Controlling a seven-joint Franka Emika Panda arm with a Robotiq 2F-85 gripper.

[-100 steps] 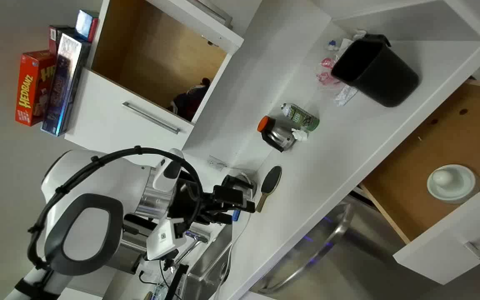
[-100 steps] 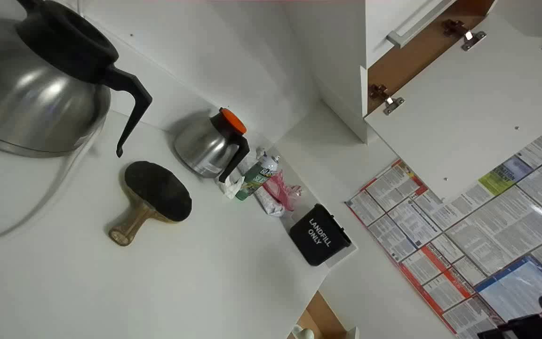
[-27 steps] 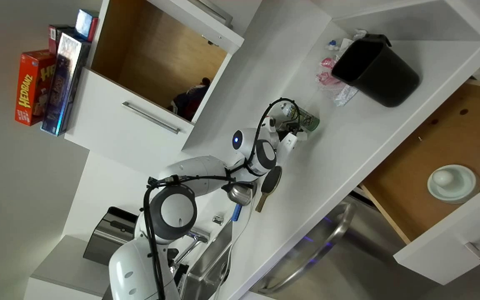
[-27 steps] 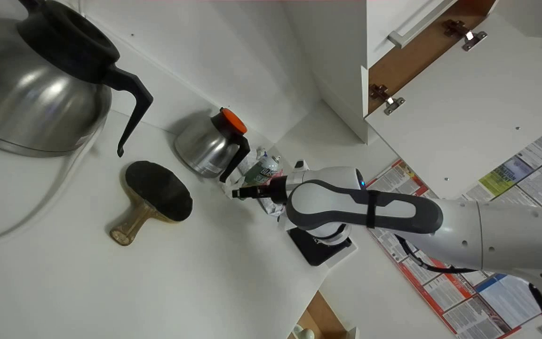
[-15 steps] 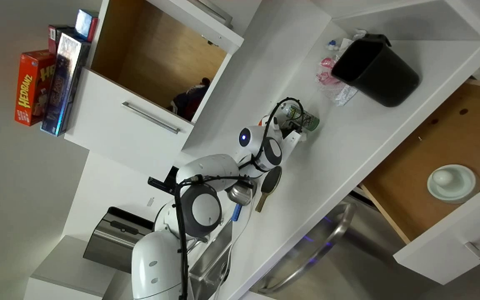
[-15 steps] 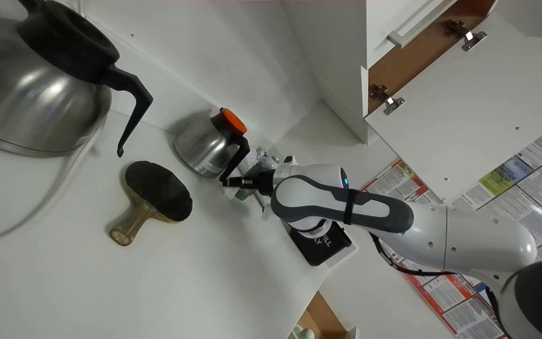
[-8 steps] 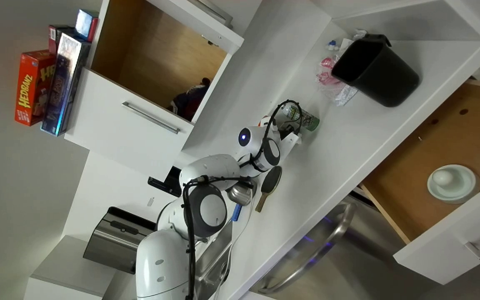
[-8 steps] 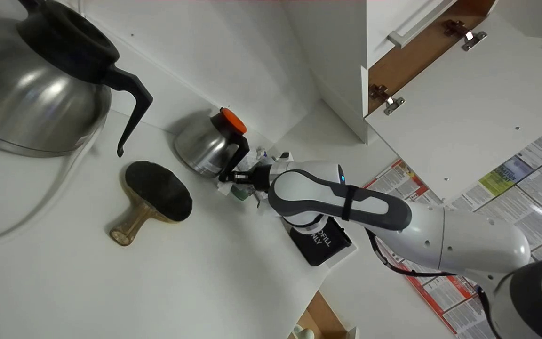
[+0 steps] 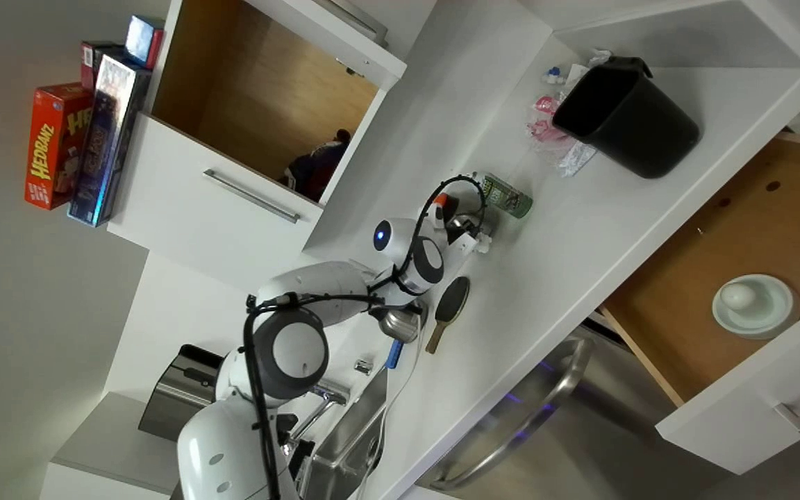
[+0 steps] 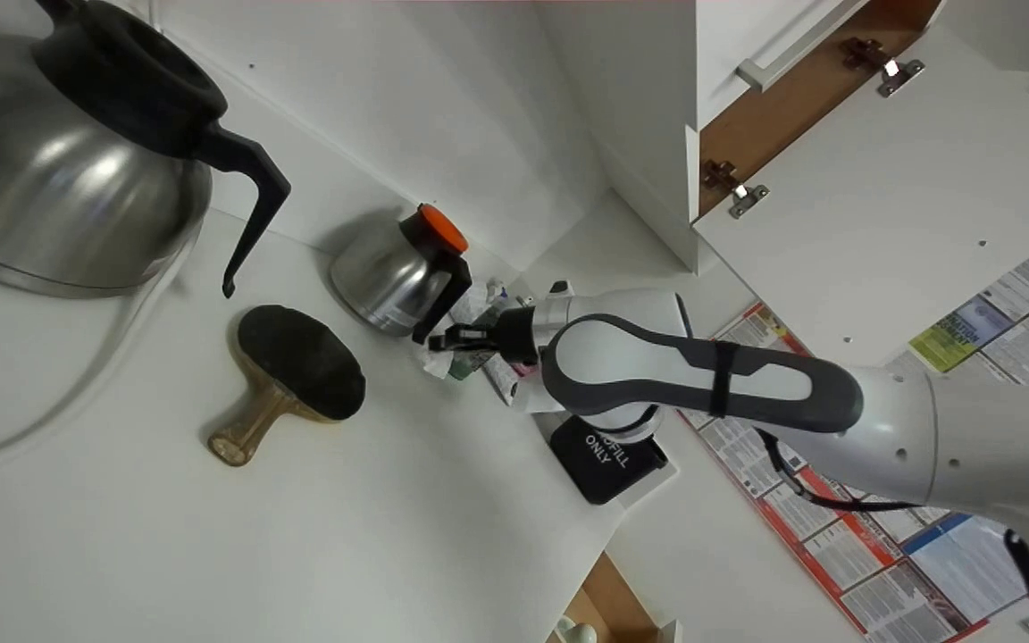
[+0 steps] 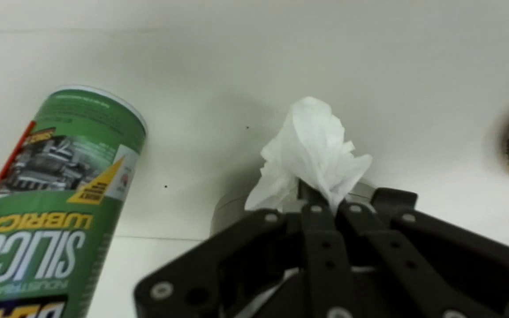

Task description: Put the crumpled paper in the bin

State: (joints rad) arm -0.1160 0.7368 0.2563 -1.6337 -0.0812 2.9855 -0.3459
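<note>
White crumpled paper [image 11: 314, 141] sticks up from between my fingertips in the wrist view, its lower end pinched. My gripper [image 11: 335, 211] is shut on it. In an exterior view the paper [image 10: 434, 362] shows just below my gripper [image 10: 437, 343], near the foot of the steel carafe. A bit of the paper [image 9: 483, 242] also peeks out past the wrist in an exterior view. I cannot tell whether it touches the counter. The black bin [image 9: 639, 125] stands upright at the counter's far end, mouth visible; its lettered bin side [image 10: 604, 460] is partly behind my arm.
A steel carafe [image 10: 380, 277] with an orange lid stands beside the gripper, its black handle close to the fingers. A green spray can [image 11: 77, 176] is on the other side. Pink-and-white plastic wrappers [image 9: 549, 128] lie by the bin. A paddle [image 10: 296, 366] rests on the counter.
Several seconds ago the paper lay between can and carafe with the arm away. Over the last second the jaws have closed on it, and arm and paper have shifted away from the can.
</note>
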